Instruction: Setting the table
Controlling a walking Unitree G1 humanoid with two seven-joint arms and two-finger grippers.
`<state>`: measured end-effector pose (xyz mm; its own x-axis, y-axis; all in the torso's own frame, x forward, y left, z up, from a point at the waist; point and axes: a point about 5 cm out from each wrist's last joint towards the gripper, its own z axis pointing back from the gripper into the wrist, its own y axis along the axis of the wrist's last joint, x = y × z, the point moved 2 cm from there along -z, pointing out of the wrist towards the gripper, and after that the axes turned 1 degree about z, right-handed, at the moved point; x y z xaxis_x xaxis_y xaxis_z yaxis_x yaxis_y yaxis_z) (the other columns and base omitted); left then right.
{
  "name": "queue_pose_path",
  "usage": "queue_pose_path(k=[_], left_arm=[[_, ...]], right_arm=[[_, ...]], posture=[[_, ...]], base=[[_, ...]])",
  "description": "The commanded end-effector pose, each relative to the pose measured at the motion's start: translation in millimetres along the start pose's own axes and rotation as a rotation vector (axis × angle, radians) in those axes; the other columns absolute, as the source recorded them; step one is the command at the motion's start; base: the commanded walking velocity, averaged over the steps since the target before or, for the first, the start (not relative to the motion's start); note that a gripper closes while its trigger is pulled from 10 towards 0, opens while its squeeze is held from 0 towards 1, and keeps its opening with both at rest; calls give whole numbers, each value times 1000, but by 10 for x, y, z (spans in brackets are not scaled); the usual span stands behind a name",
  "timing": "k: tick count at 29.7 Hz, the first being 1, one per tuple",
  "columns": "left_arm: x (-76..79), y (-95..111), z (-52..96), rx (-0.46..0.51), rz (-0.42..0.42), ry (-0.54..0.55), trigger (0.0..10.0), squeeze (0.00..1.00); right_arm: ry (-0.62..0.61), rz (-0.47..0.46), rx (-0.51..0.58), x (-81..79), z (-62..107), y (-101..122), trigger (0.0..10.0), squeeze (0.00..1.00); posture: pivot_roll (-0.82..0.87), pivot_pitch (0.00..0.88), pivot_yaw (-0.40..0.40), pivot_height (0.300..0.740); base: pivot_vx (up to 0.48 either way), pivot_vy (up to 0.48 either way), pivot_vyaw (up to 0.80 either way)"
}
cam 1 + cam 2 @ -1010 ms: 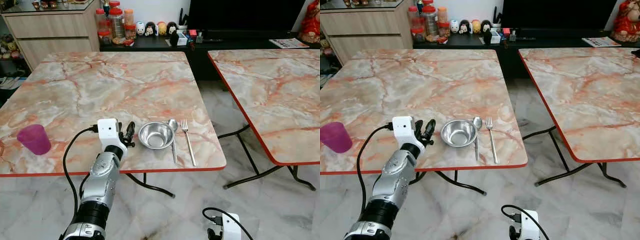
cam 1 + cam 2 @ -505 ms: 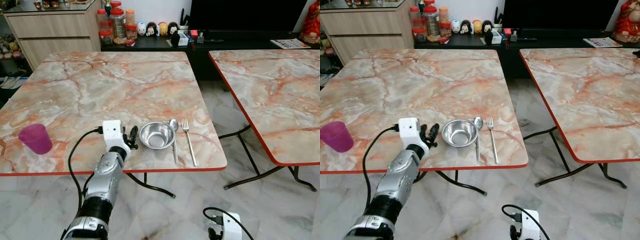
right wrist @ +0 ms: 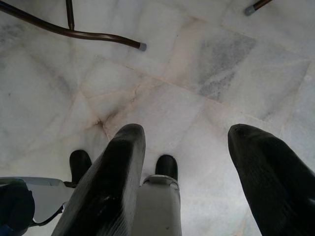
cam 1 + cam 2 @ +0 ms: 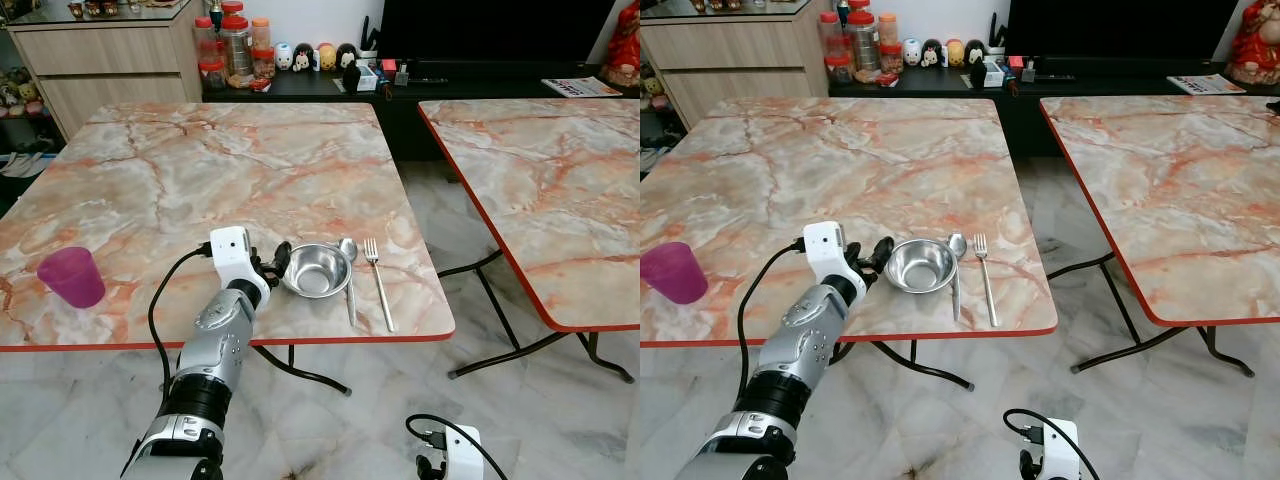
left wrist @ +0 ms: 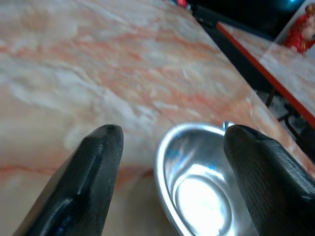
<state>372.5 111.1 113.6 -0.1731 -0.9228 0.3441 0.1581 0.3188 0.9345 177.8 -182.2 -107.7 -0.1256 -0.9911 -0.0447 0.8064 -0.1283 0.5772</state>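
From the left eye, the left gripper (image 4: 272, 262) is down at the near edge of the marble table (image 4: 200, 170), right beside the small metal bowl (image 4: 316, 270). I think the step is taking hold of the bowl — maybe to shift it into its place. The spoon (image 4: 347, 275) lies just beside the bowl on its other side, and the fork (image 4: 378, 283) lies next to the spoon. A purple cup (image 4: 71, 277) stands well apart, near the table's far left side. The next move calls for care: one finger must go inside the rim and one outside, then a gentle squeeze, or the bowl may slide into the spoon.

From the right eye it looks the same — the black fingers reach the bowl's rim on the side away from the spoon. The right gripper (image 4: 1025, 462) hangs idle well above the floor.

From the left wrist, the two fingers (image 5: 91, 177) stand wide apart and hold nothing. The bowl (image 5: 202, 189) sits between them, close to one finger. I cannot tell if that finger touches the rim.

From the right wrist, its fingers (image 3: 110, 184) are spread apart too, with nothing between them, above the pale floor tiles (image 3: 197, 73).
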Motion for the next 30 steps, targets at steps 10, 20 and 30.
queue_pose_path(k=[10,20,30], left_arm=[[111,-160,-50,-148,-101,-41,10000,0],[68,-229,-66,-236,-144,-26,10000,0],[120,-139,-141,-262,-114,-44,10000,0]], right_arm=[[-9,-8,4,14,-3,21,10000,0],[-8,-13,1,11,-1,7,10000,0],[-10,-20,-1,6,2,-10,10000,0]], posture=[[-2,0,-8,740],[-4,0,-1,740],[-7,0,7,740]], base=[[0,0,0],[0,0,0],[0,0,0]])
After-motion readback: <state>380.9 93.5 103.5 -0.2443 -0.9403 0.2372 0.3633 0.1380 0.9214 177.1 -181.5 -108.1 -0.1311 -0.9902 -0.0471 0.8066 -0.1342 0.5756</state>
